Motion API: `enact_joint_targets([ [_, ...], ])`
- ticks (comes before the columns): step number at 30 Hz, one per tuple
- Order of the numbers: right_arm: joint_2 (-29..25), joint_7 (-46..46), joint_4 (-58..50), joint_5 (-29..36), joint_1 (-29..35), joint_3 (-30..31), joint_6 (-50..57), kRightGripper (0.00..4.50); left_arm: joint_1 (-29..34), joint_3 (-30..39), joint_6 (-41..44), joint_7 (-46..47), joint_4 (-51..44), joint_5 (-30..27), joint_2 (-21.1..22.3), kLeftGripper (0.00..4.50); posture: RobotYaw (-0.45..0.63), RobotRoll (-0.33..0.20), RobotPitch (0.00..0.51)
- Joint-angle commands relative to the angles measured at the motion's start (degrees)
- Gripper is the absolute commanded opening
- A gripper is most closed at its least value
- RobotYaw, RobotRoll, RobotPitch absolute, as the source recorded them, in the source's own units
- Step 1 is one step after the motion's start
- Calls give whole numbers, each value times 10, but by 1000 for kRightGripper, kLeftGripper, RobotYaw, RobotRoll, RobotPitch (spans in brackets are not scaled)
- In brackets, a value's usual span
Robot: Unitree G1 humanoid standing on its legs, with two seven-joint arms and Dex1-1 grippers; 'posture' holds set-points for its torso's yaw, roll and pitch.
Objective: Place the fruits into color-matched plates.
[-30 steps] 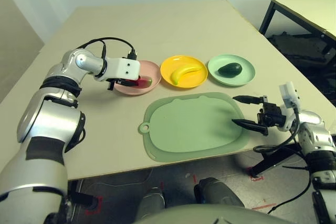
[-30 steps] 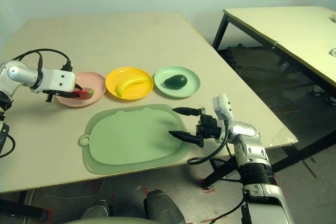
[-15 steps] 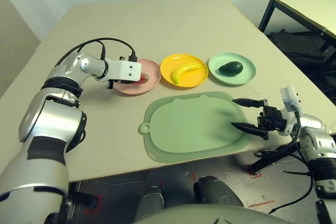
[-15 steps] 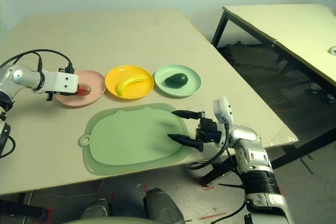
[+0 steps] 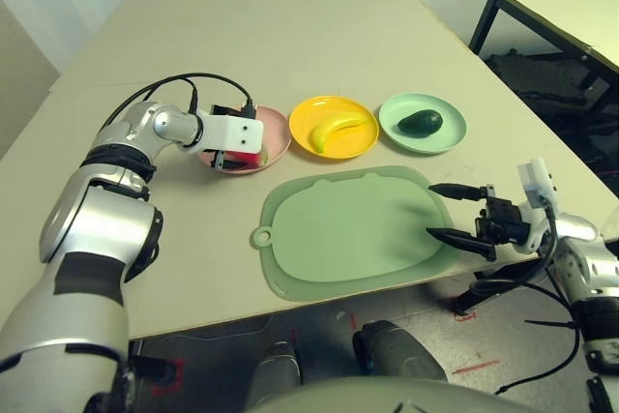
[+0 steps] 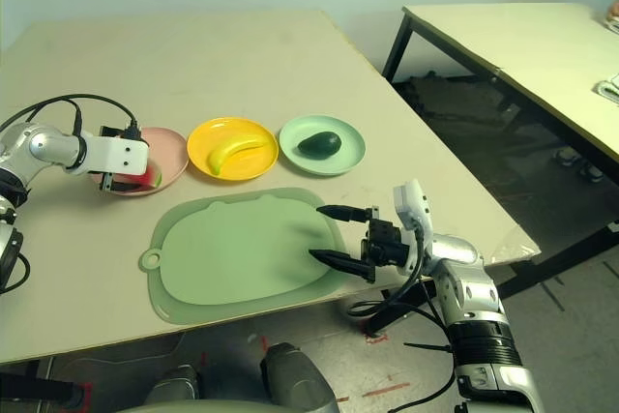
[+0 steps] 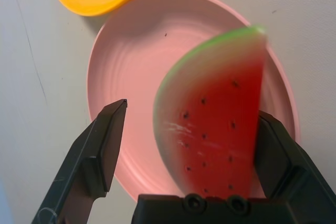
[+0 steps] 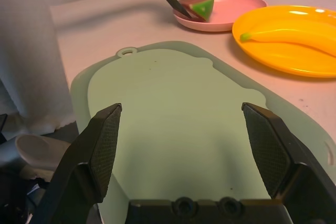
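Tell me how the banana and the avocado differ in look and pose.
The banana is yellow, while the avocado is dark green. The banana is long and curved; the avocado is a plump oval. The banana lies in the yellow plate, the avocado in the mint plate. Both rest free of either hand.

Left arm (image 5: 89,282): glossy silver shells, black bands; white wrist block (image 5: 232,132), dark round dots, maybe screws; thin black cable (image 5: 193,75) looped. Right arm (image 6: 471,282): silver, ribbed black sleeve (image 6: 481,343). Jaws black, tapered, inner pads (image 8: 268,150) finely textured.
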Motion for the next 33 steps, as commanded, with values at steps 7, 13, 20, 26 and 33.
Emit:
enact_joint_targets([
  [7, 10, -51, 45, 4, -30, -38, -22, 4500, -13, 75, -9, -62, -4, -71, 43, 4483, -223, 0, 52],
  [13, 24, -54, 76, -4, -48, -39, -33, 4500, 6, 103, -12, -88, -12, -94, 70, 4483, -194, 0, 47],
  [20, 31, -42, 93, -10, -62, -31, -40, 4500, 19, 119, -8, -90, -16, -108, 83, 4483, -191, 0, 42],
  [26, 27, -70, 108, -7, -52, -62, -61, 4500, 41, 207, 48, -114, -19, -203, 81, 4483, -191, 0, 50],
  [33, 39, -206, 171, -15, -51, -146, -135, 4500, 184, 391, 181, -119, -75, -394, 78, 4483, -154, 0, 77],
])
